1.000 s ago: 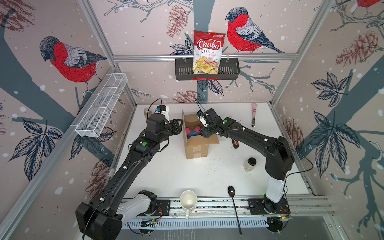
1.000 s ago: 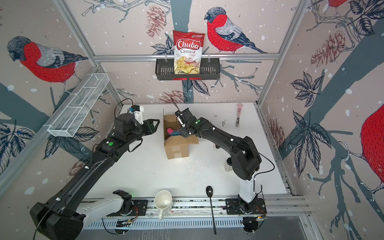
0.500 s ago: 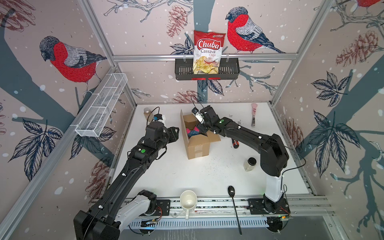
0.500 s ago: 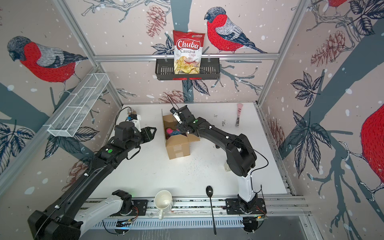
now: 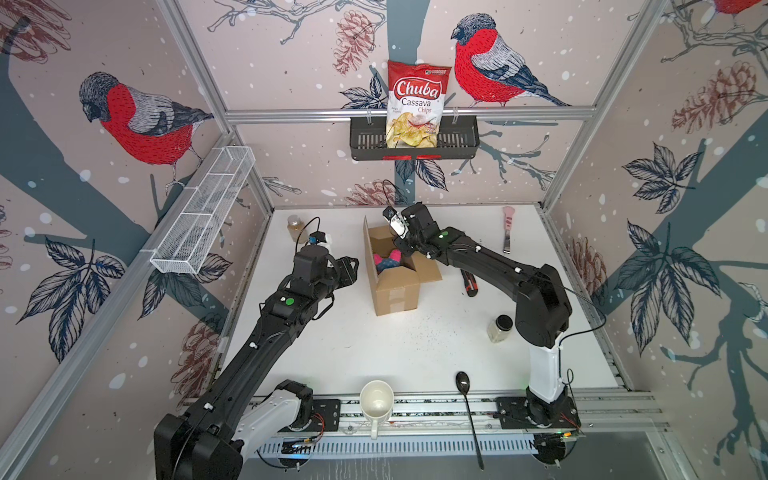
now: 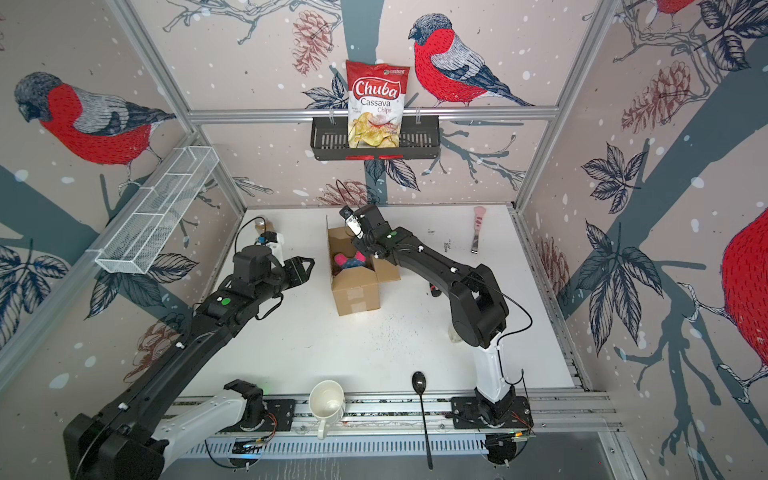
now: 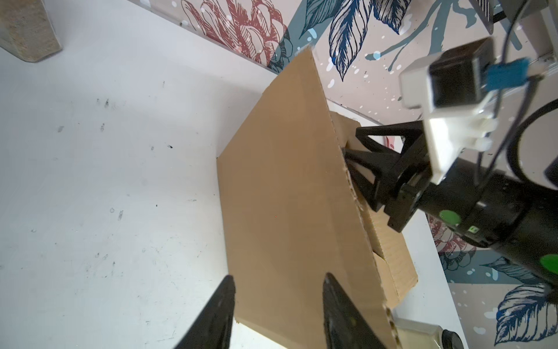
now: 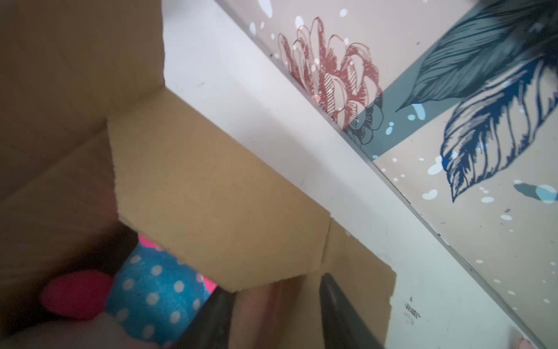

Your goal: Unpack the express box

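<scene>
The express box [image 5: 395,291] [image 6: 357,291] stands open in the middle of the table, its left flap upright. A pink and blue dotted plush toy [image 5: 388,261] [image 8: 151,287] lies inside. My right gripper [image 5: 401,249] [image 6: 365,249] [image 8: 274,290] dips over the box's far right rim. Its jaws stand apart, one on each side of the cardboard wall [image 8: 211,196]. My left gripper [image 5: 353,270] [image 6: 305,270] [image 7: 279,279] hovers open just left of the box, facing the upright flap [image 7: 287,181] without touching it.
A black-and-red tool [image 5: 469,284] lies right of the box and a small jar [image 5: 500,328] near the right arm. Another jar [image 5: 296,226] stands back left, with a pink-handled tool [image 5: 508,228] back right. A mug [image 5: 376,401] and spoon [image 5: 465,390] sit at the front edge.
My left gripper has drawn back a little from the box's left flap. The right gripper has shifted along the far rim and its jaws have narrowed.
</scene>
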### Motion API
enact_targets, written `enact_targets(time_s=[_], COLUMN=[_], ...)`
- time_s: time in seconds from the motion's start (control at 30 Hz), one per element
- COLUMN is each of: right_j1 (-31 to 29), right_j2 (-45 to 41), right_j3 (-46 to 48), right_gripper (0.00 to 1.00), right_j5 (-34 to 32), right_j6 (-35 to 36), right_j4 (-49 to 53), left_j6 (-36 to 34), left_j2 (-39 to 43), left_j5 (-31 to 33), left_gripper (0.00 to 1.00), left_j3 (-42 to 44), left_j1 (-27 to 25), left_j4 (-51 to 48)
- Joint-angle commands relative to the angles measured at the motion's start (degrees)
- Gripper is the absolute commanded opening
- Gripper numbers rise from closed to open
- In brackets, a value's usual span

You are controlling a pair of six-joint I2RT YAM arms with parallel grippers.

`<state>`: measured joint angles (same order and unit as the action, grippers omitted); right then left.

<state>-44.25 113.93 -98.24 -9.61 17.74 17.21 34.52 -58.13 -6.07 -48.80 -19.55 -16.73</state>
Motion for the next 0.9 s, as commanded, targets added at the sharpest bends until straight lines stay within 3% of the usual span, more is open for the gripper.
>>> enact_targets(time_s=[0.0, 0.13, 0.27, 0.3, 0.37, 0.5, 0.87], right_j1=[0.12, 0.74, 1.45, 1.37, 0.78, -0.33, -0.98], right_j2=[-1.10, -0.60, 0.41, 0.42, -0.15, -0.88, 5.17], right_j3=[-0.26, -1.96, -4.73, -4.94, -4.50, -3.25, -6.56], right_gripper=[0.29, 0.18, 0.14, 0.19, 0.39, 0.56, 0.59], right_j5=[2.79, 3.66, 5.53, 5.38, 4.92, 3.21, -0.26], right_j6=[-2.73, -3.76, -3.44, -2.73, -1.06, 2.43, 6.77], right_j4=[-0.07, 1.59, 4.31, 4.86, 5.68, 8.15, 5.63], left_j6=[0.09, 0.10, -0.20, -0.16, -0.16, -0.25, 0.28], left_j2=[-0.49, -0.58, -0.24, -0.01, 0.46, 0.65, 1.01], left_j5=[-1.74, -2.19, -2.20, -2.13, -2.02, -1.98, -1.92], left_gripper=[0.47, 0.47, 0.47, 0.47, 0.47, 0.47, 0.47], left_j3=[0.79, 1.59, 1.77, 1.86, 1.95, 1.94, 3.18], left_j1=[0.09, 0.11, 0.06, 0.09, 0.17, 0.30, 0.47], left_j4=[3.16, 3.73, 3.59, 3.67, 3.59, 3.31, 3.32])
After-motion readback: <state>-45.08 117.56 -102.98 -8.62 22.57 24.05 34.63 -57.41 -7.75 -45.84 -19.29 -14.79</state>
